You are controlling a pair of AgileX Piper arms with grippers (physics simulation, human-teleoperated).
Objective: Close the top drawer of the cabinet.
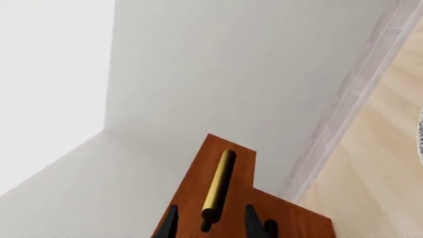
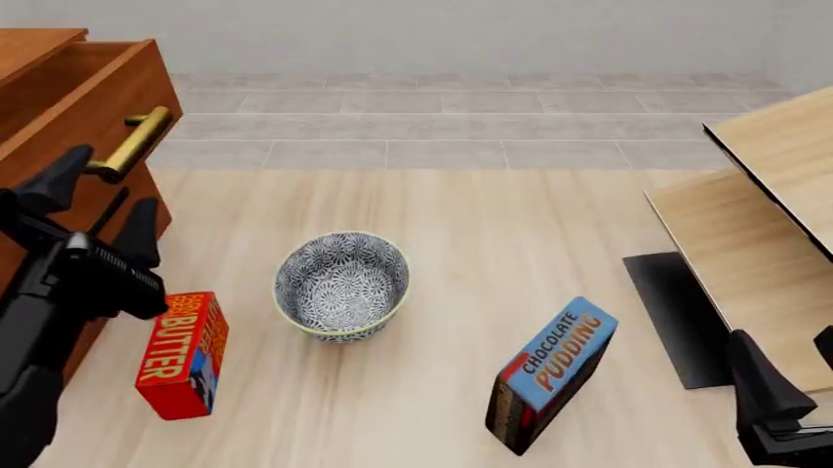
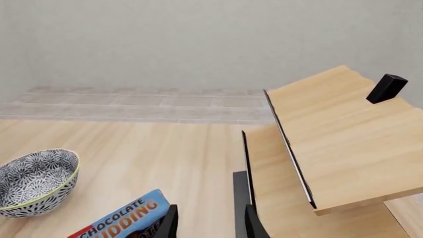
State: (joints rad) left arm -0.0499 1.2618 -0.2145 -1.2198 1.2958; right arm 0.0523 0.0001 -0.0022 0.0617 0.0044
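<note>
Top drawer (image 2: 98,97) stood out; left tool (image 2: 98,216) spread open, empty, astride handle (image 2: 135,142) — best pushed squarely on the front.

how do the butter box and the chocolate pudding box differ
The butter box is red with yellow lettering; the chocolate pudding box has a blue face with a dark side. The butter box stands left of the bowl, near the cabinet; the pudding box stands to the bowl's right. Both stand on their long sides on the table.
</note>
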